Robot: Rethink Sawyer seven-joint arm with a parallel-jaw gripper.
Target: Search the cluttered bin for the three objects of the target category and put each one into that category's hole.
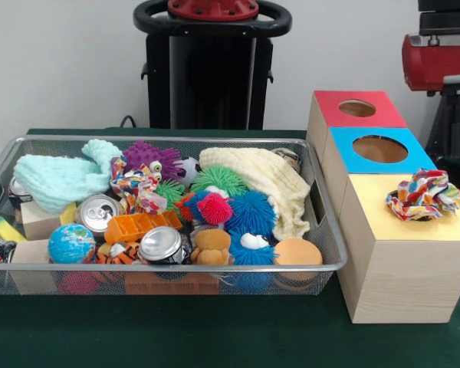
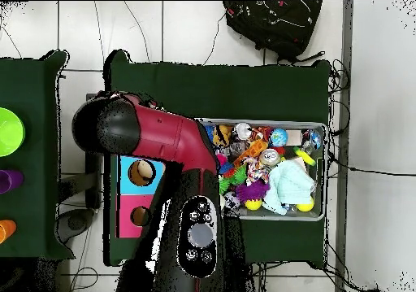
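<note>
Closest to the camera is the front wall of the wire mesh bin (image 1: 176, 268), and just behind it lies a row of distractors: a small globe ball (image 1: 70, 244), a soda can (image 1: 162, 244) lying on its side, a brown plush toy (image 1: 211, 247) and an orange sponge (image 1: 297, 251). None of these looks like what I am after.

To the side of the bin stands the yellow-topped box (image 1: 383, 230) with a crumpled multicoloured cloth (image 1: 423, 194) resting on its top. It sits where I would expect the hole, though I cannot see the hole itself, so I judge that cloths are the target category and that this one is delivered but not pushed through.

Further into the bin a second patterned cloth (image 1: 138, 188) is twisted among the spiky balls, with a mint cloth (image 1: 61, 178) towards one end and a cream knitted cloth (image 1: 264, 184) draped against the other. Beyond the yellow box come the blue-topped box (image 1: 345, 142) and the red-topped box (image 1: 326, 103), both with open round holes.

My gripper shows in neither view (the overhead gives only my red arm (image 2: 162, 142) over the boxes), so I cannot tell how its jaws stand.

To do this step well, I should come straight down on a raised fold, pinch the fabric alone, and lift slowly so that no spiky ball rides along.
</note>
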